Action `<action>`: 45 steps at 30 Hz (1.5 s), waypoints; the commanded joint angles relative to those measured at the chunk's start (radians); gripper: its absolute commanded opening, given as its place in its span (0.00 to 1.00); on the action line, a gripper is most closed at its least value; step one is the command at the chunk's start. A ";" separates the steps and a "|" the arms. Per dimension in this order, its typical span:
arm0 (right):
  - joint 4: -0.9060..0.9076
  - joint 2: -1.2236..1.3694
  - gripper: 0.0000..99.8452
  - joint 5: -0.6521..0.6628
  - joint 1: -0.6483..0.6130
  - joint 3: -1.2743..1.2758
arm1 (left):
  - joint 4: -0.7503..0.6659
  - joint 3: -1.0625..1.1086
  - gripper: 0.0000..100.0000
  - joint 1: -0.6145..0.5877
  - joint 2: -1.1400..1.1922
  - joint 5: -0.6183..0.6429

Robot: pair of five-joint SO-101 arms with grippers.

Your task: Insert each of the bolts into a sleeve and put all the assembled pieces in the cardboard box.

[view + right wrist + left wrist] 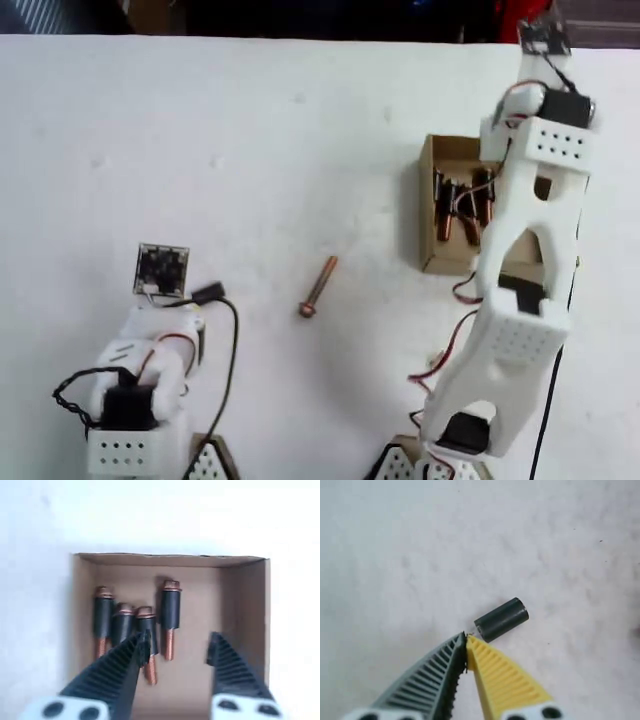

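Cardboard box holds four pieces; one bolt and one sleeve lie loose

Cardboard, plain brown and open-topped, the box [170, 558] sits on the white table [250, 130] at the right of the high view; four pieces [170, 612] lie on its floor, each a copper-coloured threaded bolt with a flanged head run through a smooth black tube, three close together and the fourth just beside them; the right arm [525, 250], white printed plastic with red wires, hangs over the box and covers part of it from above; the right gripper [178, 639] hovers over the box with its black ribbed jaws spread wide, nothing between them.

A loose bolt [318, 288] lies tilted on the bare table, well apart from the box and between the two arms; the left arm [140, 380] sits at the lower left; the left gripper [466, 638] has one grey and one yellow ribbed finger [500, 675], pressed together at the tips and gripping nothing; a short, dark, smooth sleeve [501, 619] lies on its side just beside those tips.
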 commanded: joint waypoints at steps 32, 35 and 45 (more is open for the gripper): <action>-0.071 -1.317 0.02 0.003 -0.559 0.902 | -0.023 -0.015 0.02 -0.165 -0.008 -0.006; -0.171 -1.354 0.02 0.006 -0.604 1.057 | -0.021 -0.015 0.02 -0.220 -0.008 -0.006; -0.466 -1.377 0.02 0.005 -0.730 1.346 | 0.011 -0.008 0.02 -0.424 -0.008 -0.006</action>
